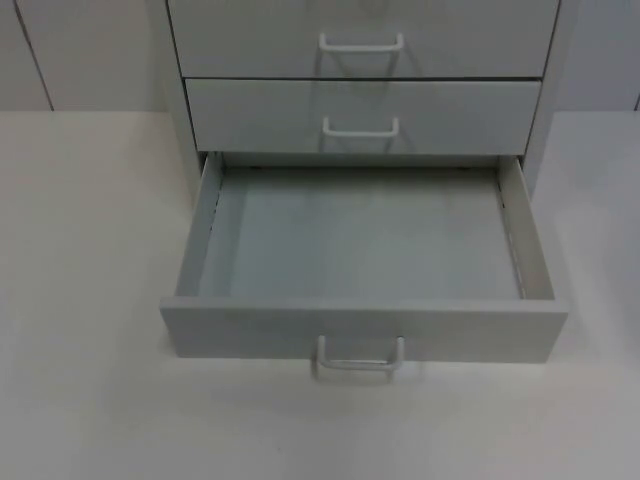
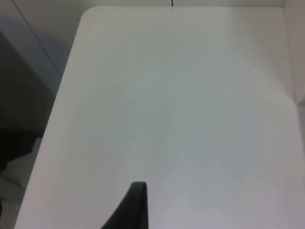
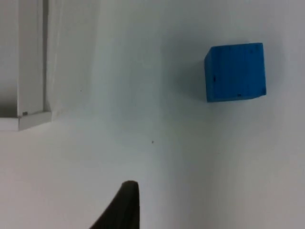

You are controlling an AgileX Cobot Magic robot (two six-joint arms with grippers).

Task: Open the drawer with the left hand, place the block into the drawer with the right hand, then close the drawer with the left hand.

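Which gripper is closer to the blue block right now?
Right. The right gripper hangs over the table with the blue block ahead of it, untouched. The left gripper looks onto bare table top.

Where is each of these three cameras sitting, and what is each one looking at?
Top view: fixed overhead, facing the open bottom drawer of the cabinet.
Left wrist view: on the left arm, looking at bare table; one black fingertip shows.
Right wrist view: on the right arm, looking at the blue block; one fingertip shows.
All views share the white table.
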